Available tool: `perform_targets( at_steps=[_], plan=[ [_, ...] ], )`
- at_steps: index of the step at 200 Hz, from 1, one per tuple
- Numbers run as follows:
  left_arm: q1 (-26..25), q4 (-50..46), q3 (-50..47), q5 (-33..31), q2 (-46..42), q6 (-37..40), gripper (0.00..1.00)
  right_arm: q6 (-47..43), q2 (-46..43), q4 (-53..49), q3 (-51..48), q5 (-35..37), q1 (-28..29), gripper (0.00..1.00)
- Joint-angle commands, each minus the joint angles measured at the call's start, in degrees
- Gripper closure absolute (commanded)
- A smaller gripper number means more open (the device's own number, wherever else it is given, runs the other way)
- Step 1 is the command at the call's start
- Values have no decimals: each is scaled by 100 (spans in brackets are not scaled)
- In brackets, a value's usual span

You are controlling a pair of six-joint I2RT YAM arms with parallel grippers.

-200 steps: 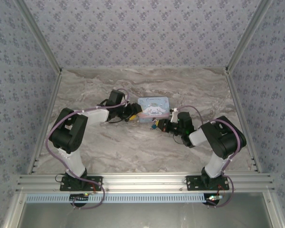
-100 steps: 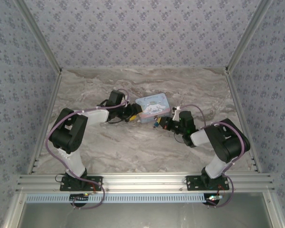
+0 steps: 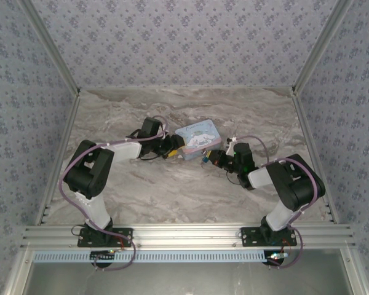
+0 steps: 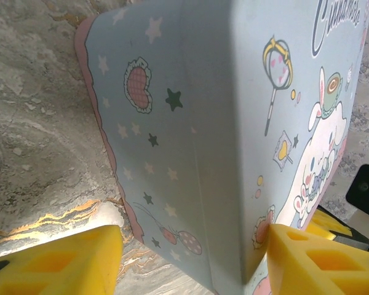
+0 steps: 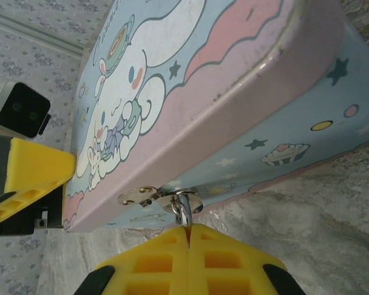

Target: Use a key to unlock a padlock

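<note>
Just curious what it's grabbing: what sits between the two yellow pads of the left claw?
The left wrist view shows the cartoon-printed tin box there: one corner of the tin stands between the left claw's spread yellow pads.

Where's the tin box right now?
The tin box sits mid-table in the top view, its left corner between the left gripper's yellow fingers, the right gripper at its front.

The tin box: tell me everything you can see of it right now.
The tin box is pale blue painted metal with a white cartoon bunny, stars, a lollipop and a pink wavy band. Its lid is down. It lies slightly askew on the marble table. The left gripper straddles one corner, yellow fingers on either side. At the front, a silvery hasp carries a thin metal loop that runs down between the shut fingers of the right gripper.
</note>
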Motion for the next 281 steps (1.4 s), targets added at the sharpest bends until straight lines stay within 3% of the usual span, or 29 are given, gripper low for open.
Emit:
perform_targets(
  at_steps=[1, 129, 194, 240, 281],
  plan=[
    [52, -840, -281, -430, 63, -3, 39, 182, -76, 227, -21, 451, -171, 100],
    [160, -776, -409, -464, 24, 18, 39, 72, -371, 13, -249, 549, -427, 100],
    [377, -1331, 24, -677, -448, 483, 35, -1157, -2014, -2337, -137, 190, -396, 100],
    [395, -1905, 222, -1722, -1478, 1030, 31, -2154, -2810, -4892, 530, -540, -43, 100],
    [463, -2034, 91, -2523, -2415, 1281, 24, -2186, -2890, -6145, 738, -726, 537, 100]
  ],
)
